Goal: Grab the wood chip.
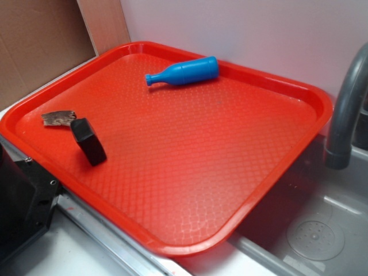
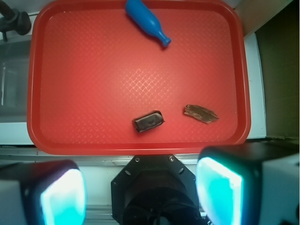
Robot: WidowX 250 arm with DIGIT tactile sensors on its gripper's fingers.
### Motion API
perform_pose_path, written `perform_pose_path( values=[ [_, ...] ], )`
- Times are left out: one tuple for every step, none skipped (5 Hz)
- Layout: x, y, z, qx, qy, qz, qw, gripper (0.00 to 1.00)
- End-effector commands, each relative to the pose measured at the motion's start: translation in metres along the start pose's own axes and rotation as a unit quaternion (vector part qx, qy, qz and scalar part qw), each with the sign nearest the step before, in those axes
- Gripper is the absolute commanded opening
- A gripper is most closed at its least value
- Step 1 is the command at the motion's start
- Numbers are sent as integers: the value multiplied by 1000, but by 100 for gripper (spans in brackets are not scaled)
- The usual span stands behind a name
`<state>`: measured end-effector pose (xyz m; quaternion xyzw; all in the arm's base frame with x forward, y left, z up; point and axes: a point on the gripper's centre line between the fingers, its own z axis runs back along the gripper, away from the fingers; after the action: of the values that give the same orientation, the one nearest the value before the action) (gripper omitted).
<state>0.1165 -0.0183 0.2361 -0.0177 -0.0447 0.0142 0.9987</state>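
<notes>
tray (image 1: 276, 172): bright red-orange, embossed diamond/lattice texture over whole floor; smooth glossy rim, pale glare patches near mid.
wood chip (image 1: 58, 118): brown-grey, streaky grain, darker edges; near tray's rim corner.
black block (image 1: 88, 141): matte black, slight sheen on top face; just beside chip, further in on tray.
bottle (image 1: 184, 73): solid mid-blue, no label or print; by tray's far rim.
faucet (image 1: 348, 109): dark grey, plain; off tray's side.
sink (image 1: 322, 230): silver-grey metal w/ dotted drain circle.
wall (image 1: 241, 29): pale whitish-lilac, behind tray.
cardboard (image 1: 40, 40): tan-brown, plain.
gripper (image 2: 140, 192) fingers (image 2: 220, 187): white/grey bodies w/ glowing cyan-teal pads; black mount between.
</notes>
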Motion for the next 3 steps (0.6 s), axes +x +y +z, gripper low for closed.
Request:
perform_pose_path(
  values=[
    [0,0,0,0,0,0,1000,100],
    [2,9,-5,-3,0,-30,1000,100],
    [11,23,-21,9,-9,-86,996,100]
  ],
)
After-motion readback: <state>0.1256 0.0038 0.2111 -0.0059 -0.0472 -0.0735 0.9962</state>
